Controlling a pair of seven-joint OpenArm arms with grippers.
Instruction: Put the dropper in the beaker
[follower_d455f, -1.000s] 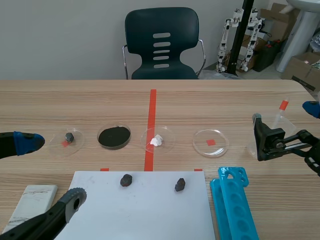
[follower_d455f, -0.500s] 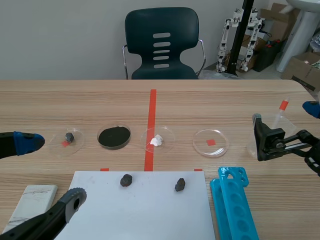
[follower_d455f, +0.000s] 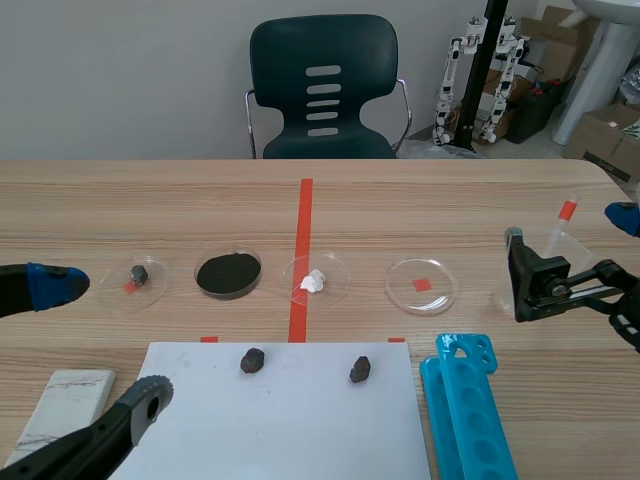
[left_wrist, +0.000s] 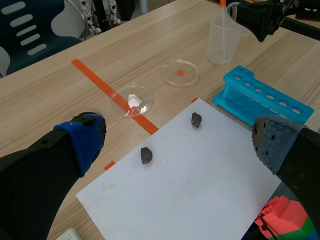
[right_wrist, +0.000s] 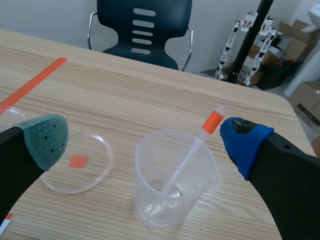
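Clear beaker (right_wrist: 151, 186), orange-banded dropper (right_wrist: 193, 152)

Wooden table (follower_d455f: 150, 210), marked with orange-red tape. Mid-frame row, left to right: stone dish (follower_d455f: 152, 290), dark-powder dish (follower_d455f: 198, 274), white-lump dish (follower_d455f: 336, 282), empty dish (follower_d455f: 442, 292), and clear beaker (right_wrist: 145, 185) near the right edge. Lower centre: white paper sheet (follower_d455f: 300, 420), with the blue tube rack (follower_d455f: 465, 410) just to its right. Lower left: pale grey slab (follower_d455f: 60, 400).

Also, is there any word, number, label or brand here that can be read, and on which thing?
None can be read. The beaker shows no printed scale, the dropper and the blue tube rack bear no marks, and the cardboard boxes behind the table are too blurred to tell.
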